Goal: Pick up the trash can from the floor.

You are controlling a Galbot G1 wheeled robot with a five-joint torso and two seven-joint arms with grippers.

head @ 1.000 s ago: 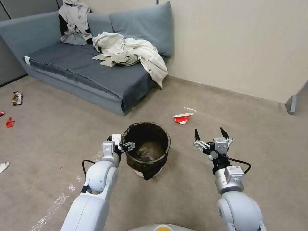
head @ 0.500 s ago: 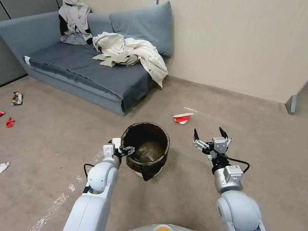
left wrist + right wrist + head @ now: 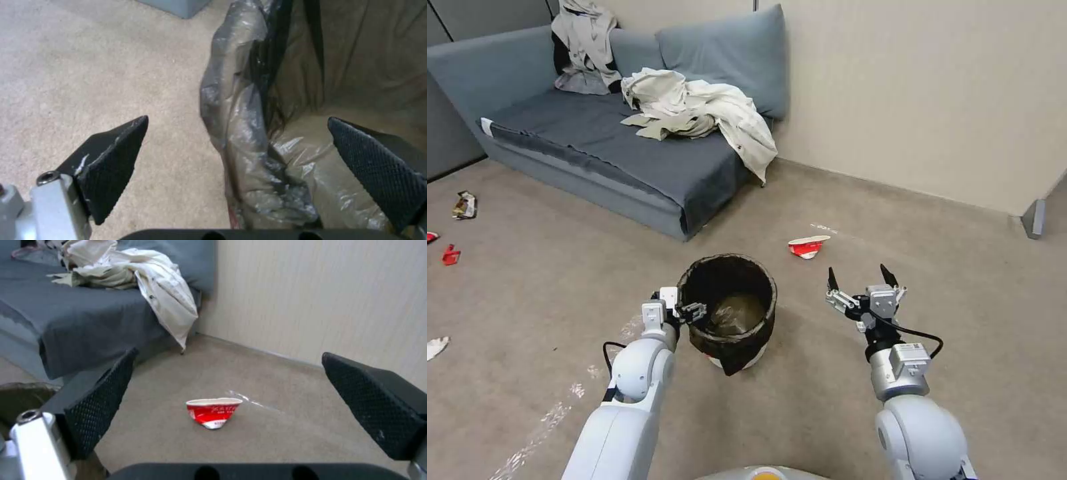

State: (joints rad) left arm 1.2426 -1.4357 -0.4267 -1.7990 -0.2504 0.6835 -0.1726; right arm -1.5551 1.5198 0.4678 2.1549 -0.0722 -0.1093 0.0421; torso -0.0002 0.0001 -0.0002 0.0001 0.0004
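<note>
So the left gripper (image 3: 688,311) is right at the near-left edge of the trash can (image 3: 730,310), fingers spread wide apart and straddling the rim, nothing pinched between them. From the left wrist camera you can see it clearly: one finger (image 3: 111,160) sits outside over the carpet, the other finger (image 3: 378,163) is inside the bin, and the bag-covered rim (image 3: 242,126) runs up the gap between them without either pad touching it. The bag (image 3: 740,353) is that dark brownish plastic, crinkly and folded over the edge, hanging down the outside, with a bit of the white bin peeking out at the bottom. The can itself stands upright on the floor (image 3: 827,400), in front of the robot and a little to its left, with a shiny crumpled liner visible down inside. Over on the other side the right gripper (image 3: 858,278) hangs above the carpet, well apart from the can, with its two black fingers splayed open and holding nothing. Looking through it on the right wrist camera, there's a crushed red and white paper cup (image 3: 213,411) lying on the carpet beyond it, next to a strip of clear tape. Further out, a grey sofa (image 3: 594,147) sits against the wall with a pale jacket (image 3: 707,110) dumped on it, and a few scraps of litter (image 3: 454,227) are scattered on the floor off to the far left.
</note>
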